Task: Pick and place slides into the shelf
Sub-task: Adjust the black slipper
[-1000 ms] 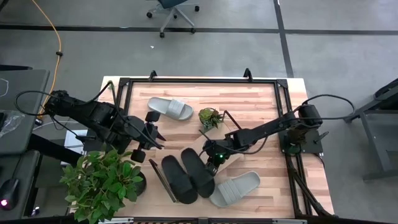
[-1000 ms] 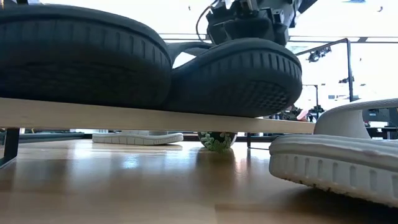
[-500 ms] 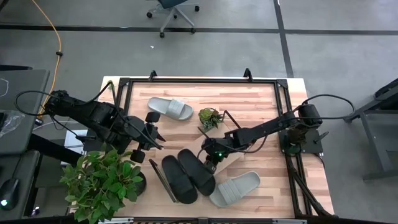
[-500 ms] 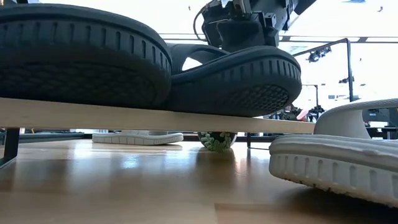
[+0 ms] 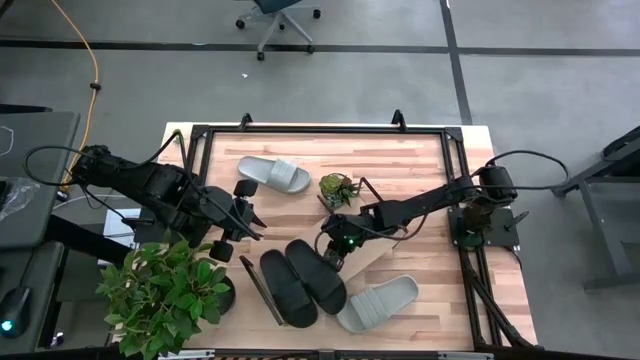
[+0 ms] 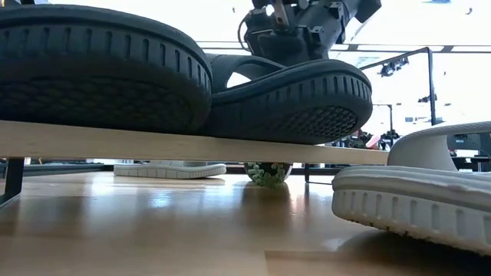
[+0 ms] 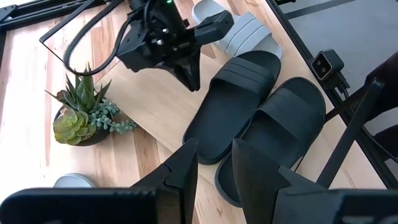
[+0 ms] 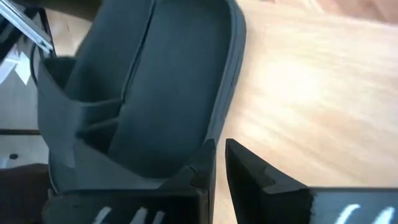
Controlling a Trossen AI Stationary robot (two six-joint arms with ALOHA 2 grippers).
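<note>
We see the big wood counter (image 5: 400, 165), & on it the shelf (image 6: 115, 139), a long light plank lying slantwise near the front. A big leafy plant (image 5: 165, 290) sits at the front L corner. The L arm (image 5: 150, 185) waits by that plant, L jaws spread a bit w/ nothing in them. The R arm (image 5: 420, 208) reaches across to the middle. Two black slides (image 5: 300, 282) lie side by side on the plank, touching each other. The R jaws are low at the far end of the right-hand black one; they look pressed almost together w/ nothing pinched, just beside the slide's rim. One grey slide (image 5: 378, 300) lies on the counter just beside the black pair, not on the plank yet. The other grey slide (image 5: 273, 173) is far back, well apart. A small green plant (image 5: 337, 188) stands near the back end of the plank. We think the black pair is about done, so half the job is left. To do this bit well, we should lift the R jaws straight up & away, slow, so they don't bump the slide off the plank. Nxt we'd go for the near grey one: spread the jaws, grab its wide strap, & keep clear of the small plant.
</note>
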